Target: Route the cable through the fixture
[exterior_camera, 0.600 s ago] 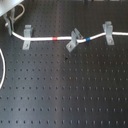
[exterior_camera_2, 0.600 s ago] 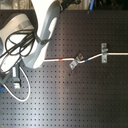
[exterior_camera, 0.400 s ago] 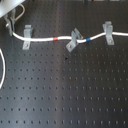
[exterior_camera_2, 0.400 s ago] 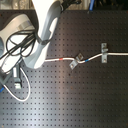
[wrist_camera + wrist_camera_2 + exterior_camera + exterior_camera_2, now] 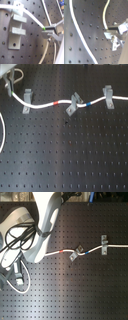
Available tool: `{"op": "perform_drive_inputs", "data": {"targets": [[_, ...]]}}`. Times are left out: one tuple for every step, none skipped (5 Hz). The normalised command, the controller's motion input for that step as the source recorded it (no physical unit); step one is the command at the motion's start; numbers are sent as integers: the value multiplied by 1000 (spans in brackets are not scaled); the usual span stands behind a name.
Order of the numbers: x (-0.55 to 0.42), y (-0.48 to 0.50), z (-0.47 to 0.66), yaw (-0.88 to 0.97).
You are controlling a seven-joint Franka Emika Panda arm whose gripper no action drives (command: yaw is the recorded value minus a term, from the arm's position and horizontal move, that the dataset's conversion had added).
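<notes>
Cable [image 5: 47, 104], unlabelled, runs through two grey clips and across one end of a third, with red and blue bands.

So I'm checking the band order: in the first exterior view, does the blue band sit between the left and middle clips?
No, the blue band lies between the middle clip and the right clip.

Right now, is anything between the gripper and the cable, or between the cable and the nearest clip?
Nothing visible. In the first wrist view the cable runs unobstructed right up to the gripper, and it crosses one end of the grey clip with only bare perforated board around them.
</notes>
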Motion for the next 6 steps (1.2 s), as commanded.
{"op": "perform_drive_inputs", "data": {"targets": [[230, -165, -310, -666], [145, -185, -112, -843], [11, -71, -43, -960], [-58, -167, -199, -884], [-67, -72, -179, -940], [-15, 1, -109, -997]]}}
